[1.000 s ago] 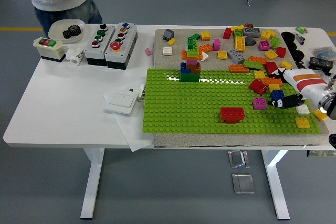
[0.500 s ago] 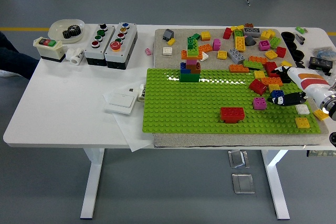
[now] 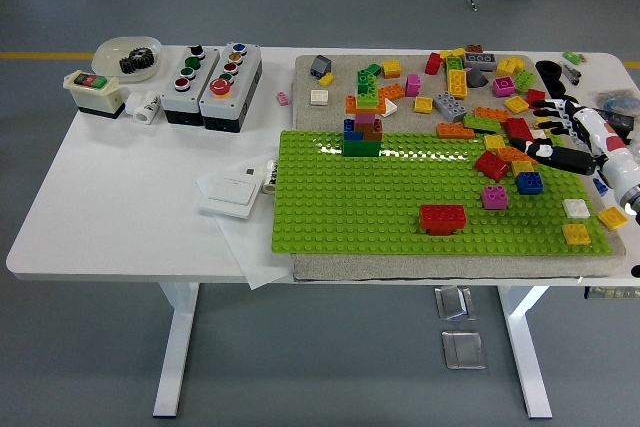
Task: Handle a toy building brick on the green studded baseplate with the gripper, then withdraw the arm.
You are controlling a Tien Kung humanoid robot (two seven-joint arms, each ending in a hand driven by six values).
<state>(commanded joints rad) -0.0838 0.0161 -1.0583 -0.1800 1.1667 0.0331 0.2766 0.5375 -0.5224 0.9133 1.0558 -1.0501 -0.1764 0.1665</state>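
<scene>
I judge I'm on the withdrawal: my right hand (image 3: 562,144) hangs unclenched and empty at the green baseplate's (image 3: 380,212) far right, blue brick (image 3: 530,183) seated nearby, so next I pull the arm clear.

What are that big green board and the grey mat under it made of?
The green studded baseplate looks like hard moulded plastic with a slight gloss: light glares off the studs near its far edge. The grey mat beneath looks like felt or a similar soft fabric, matte and speckled; I can't tell which exactly.
</scene>
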